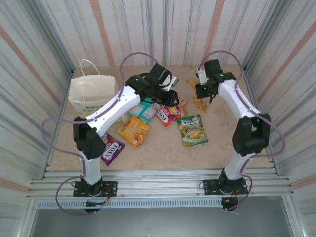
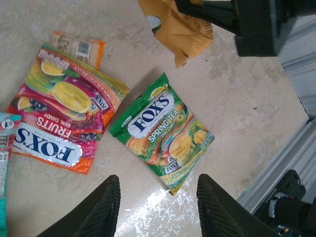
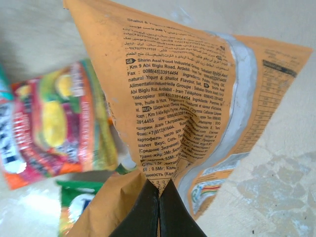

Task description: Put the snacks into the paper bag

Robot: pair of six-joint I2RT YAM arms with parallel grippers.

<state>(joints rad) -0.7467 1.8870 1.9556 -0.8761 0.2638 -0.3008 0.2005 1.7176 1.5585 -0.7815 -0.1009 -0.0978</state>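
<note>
So my right gripper (image 3: 159,197) is clamped shut on the orange packet (image 3: 187,98). It's pinching one crinkled edge, so the rest fans out past the pinch with the printed back facing my wrist camera. Grabbing an edge makes sense to me, since these packets are flat and slick and there's not much else for two jaws to bite on. The packet looks lifted clear of the table (image 1: 163,153).

My left gripper (image 2: 158,207) is partly open with nothing in it, hanging above the table. The green packet (image 2: 163,131) lies flat just ahead of the jaws, and the red packet (image 2: 59,118) is right beside it. My guess is it's moving to take the orange packet from my right gripper.

The paper bag (image 1: 94,94) stands upright at the far left of the table with its mouth up. It's well apart from my right gripper, and my left arm is in between. The yellow packet (image 1: 133,131), teal packet (image 1: 145,111) and purple packet (image 1: 112,148) lie on the table between the bag and me. The orange one has the whole table to cross, probably carried by that arm.
</note>
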